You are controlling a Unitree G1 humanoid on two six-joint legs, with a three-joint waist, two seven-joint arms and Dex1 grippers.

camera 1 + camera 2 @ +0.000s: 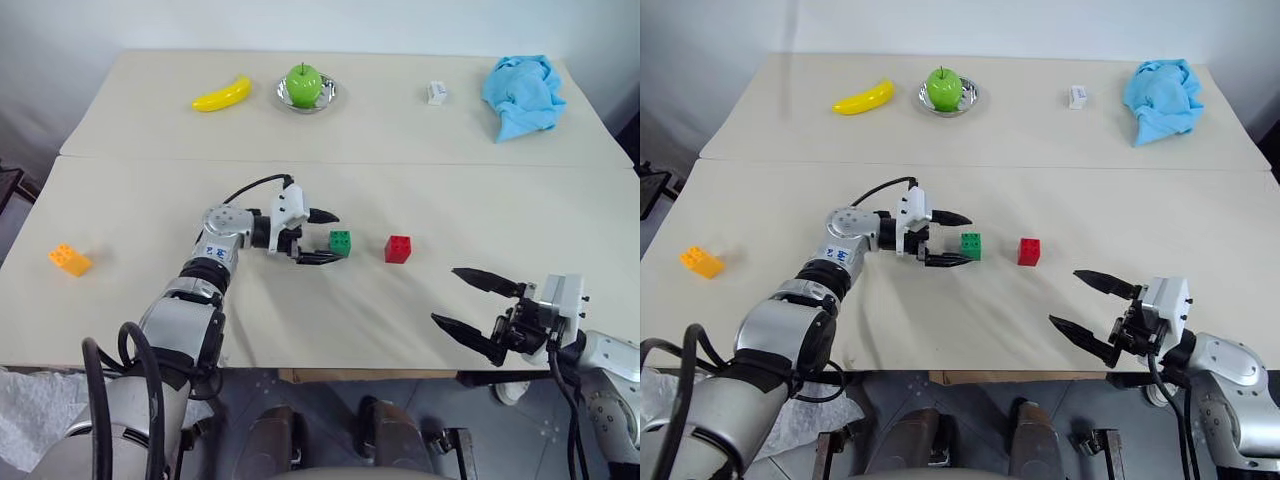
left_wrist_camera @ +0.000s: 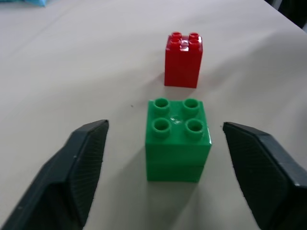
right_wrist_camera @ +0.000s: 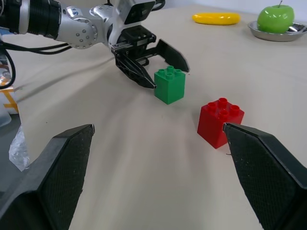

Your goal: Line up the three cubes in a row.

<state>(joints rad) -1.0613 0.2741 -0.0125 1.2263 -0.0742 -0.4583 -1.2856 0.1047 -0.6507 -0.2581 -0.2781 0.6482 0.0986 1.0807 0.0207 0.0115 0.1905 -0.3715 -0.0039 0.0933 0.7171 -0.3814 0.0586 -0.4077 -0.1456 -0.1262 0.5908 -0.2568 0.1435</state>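
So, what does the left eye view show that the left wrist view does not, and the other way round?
Left eye view alone: the orange block far off at the table's left edge, the banana, the apple on its dish, the right gripper with open jaws. Left wrist view alone: a close look at the gaps between the left gripper's open jaws and the green block. Both: green block, red block just beyond it.

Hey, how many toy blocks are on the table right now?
3. The green block sits between the left pincer's open fingers, the red block is just to its right, and the orange block lies near the table's left edge.
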